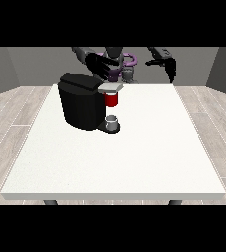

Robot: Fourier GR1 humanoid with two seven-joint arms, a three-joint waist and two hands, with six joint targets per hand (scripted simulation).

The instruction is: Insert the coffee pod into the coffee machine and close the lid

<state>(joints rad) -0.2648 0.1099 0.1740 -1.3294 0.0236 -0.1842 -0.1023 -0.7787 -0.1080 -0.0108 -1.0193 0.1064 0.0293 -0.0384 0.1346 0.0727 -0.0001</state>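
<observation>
Black coffee machine point(80, 101) on white table point(134, 157), small cup point(112, 122) beneath, spread hand point(101, 64) above, other hand point(170, 66) seemingly relaxed.

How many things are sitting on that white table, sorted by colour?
Black: 1, the coffee machine
Red: 1, the part under the machine's head
Grey: 1, the small cup on the machine's base
Total: 3
</observation>
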